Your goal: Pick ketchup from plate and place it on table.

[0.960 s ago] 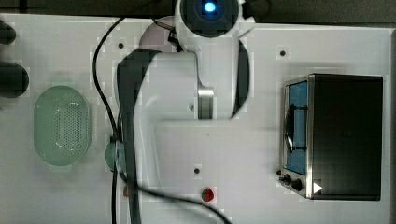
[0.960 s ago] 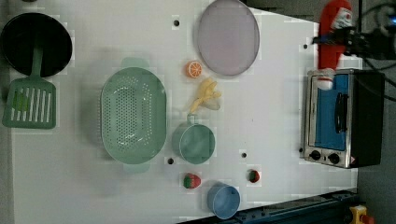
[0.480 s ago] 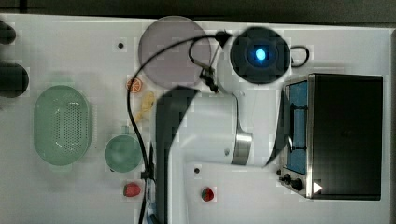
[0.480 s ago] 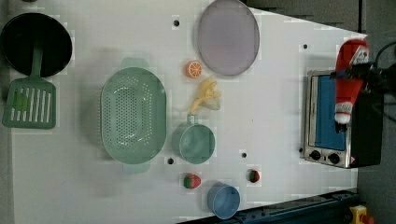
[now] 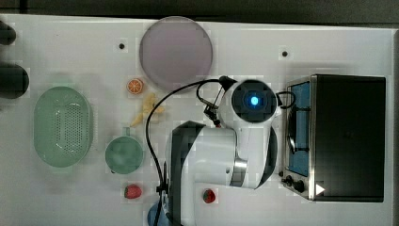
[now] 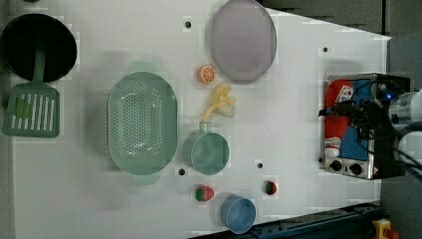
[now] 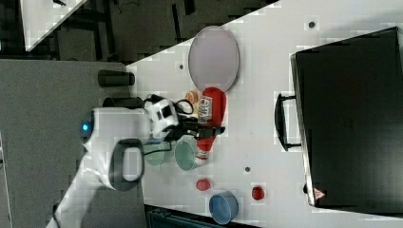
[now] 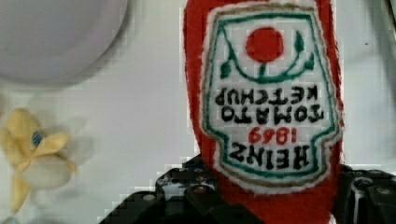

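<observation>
While my gripper (image 7: 205,128) is clamping the ketchup (image 7: 209,121) around its middle, I am holding it above the table (image 7: 266,85), with the plate (image 7: 213,58) lying just beyond its base.

A pale-green perforated basket (image 6: 142,122) lies just beside a green cup (image 6: 206,152), with an orange slice (image 6: 206,73), a peeled banana (image 6: 219,102), two strawberries (image 6: 204,192), a blue cup (image 6: 238,213), a green spatula (image 6: 30,107), a black bowl (image 6: 39,46) and a toaster oven (image 5: 346,137) around.
</observation>
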